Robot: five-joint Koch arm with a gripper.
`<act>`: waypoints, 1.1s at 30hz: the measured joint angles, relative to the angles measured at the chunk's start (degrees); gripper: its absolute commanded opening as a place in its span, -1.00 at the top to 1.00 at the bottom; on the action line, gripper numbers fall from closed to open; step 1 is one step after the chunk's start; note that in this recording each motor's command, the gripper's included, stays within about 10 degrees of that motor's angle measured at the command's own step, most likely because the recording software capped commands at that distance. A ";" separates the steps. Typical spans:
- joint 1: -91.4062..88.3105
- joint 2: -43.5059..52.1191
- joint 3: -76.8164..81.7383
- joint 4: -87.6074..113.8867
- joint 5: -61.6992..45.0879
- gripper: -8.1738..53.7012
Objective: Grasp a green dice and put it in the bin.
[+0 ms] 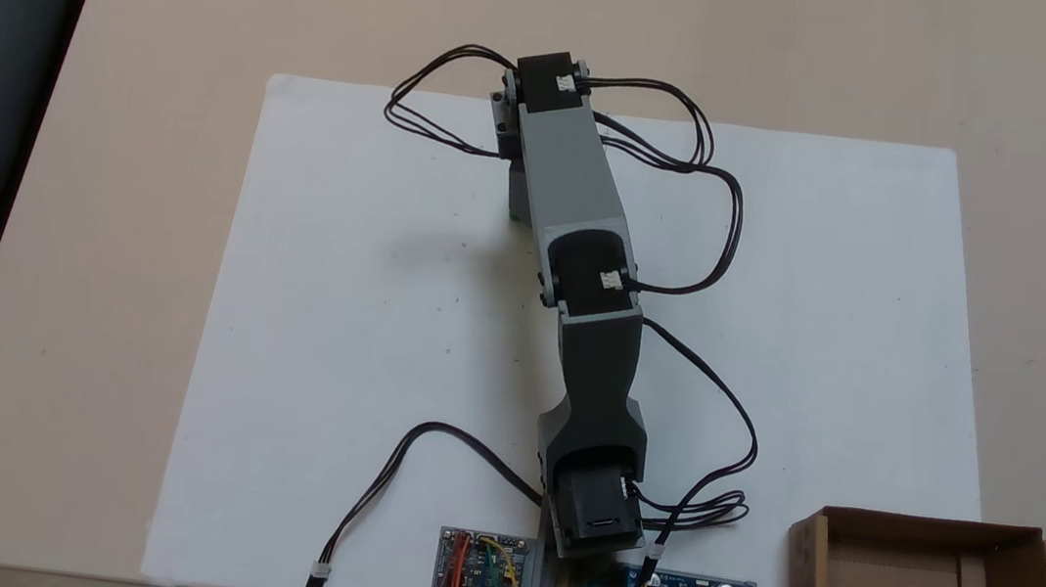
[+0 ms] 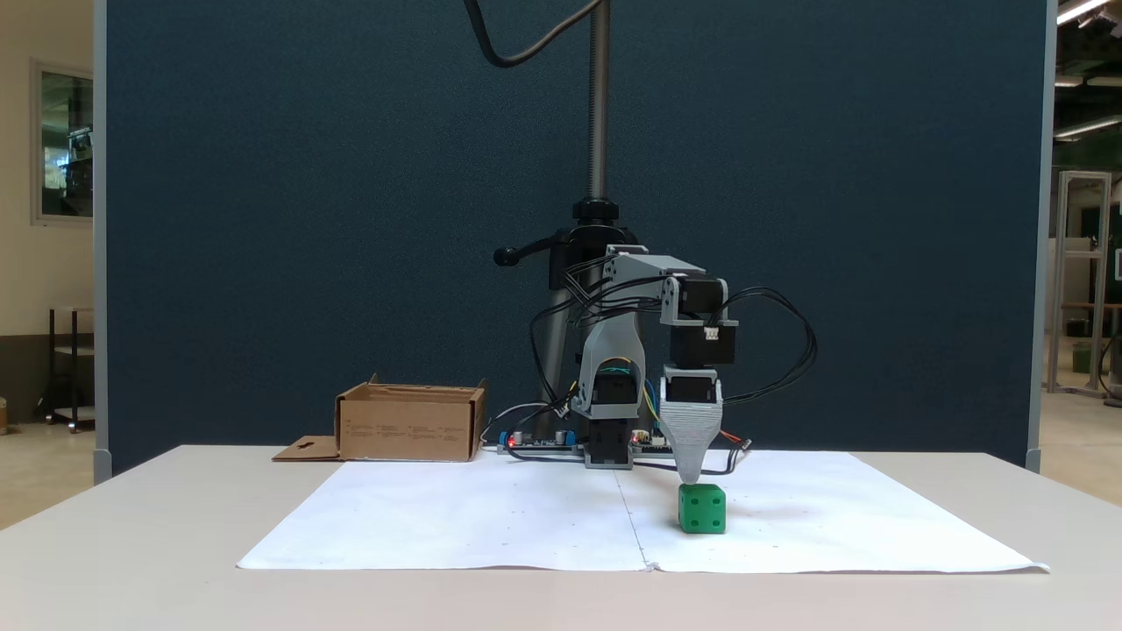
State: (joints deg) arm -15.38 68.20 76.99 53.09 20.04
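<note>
The green dice is seen resting on a white paper sheet spread over the bench, in the front-facing fixed view. The tool is pointed straight down, its tip just above the cube's top face; only one tapered grey tip is presented to the camera, so whether the jaws are apart or together cannot be told. The bin, a brown cardboard box, is placed well apart at the sheet's far left corner in that view, its slotted flap lying flat on the bench. In the fixed view from above, the arm is stretched across the sheet and the bin is seen at lower right.
</note>
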 measured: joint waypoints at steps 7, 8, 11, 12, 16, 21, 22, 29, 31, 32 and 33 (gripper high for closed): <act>0.00 -0.09 0.00 -0.09 -0.79 -0.78; -0.26 -0.09 0.00 -0.09 -0.88 -0.78; -0.88 -0.09 0.35 -0.09 -0.88 -0.78; -0.97 0.00 0.88 -0.09 -0.88 -0.78; -0.97 -0.09 1.32 -0.53 -0.88 -0.78; -1.05 -0.88 2.02 -1.49 -0.88 -0.78; -1.05 -1.05 2.02 -1.58 -0.88 -0.78; -1.05 -2.29 2.02 -2.81 -0.88 -0.78; -1.67 -3.16 2.11 -3.25 -0.88 -0.78; -1.93 -3.25 2.11 -3.60 -0.88 -0.78; -2.11 -3.16 2.29 -4.04 -0.88 -0.78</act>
State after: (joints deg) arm -17.49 65.04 79.28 49.04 19.16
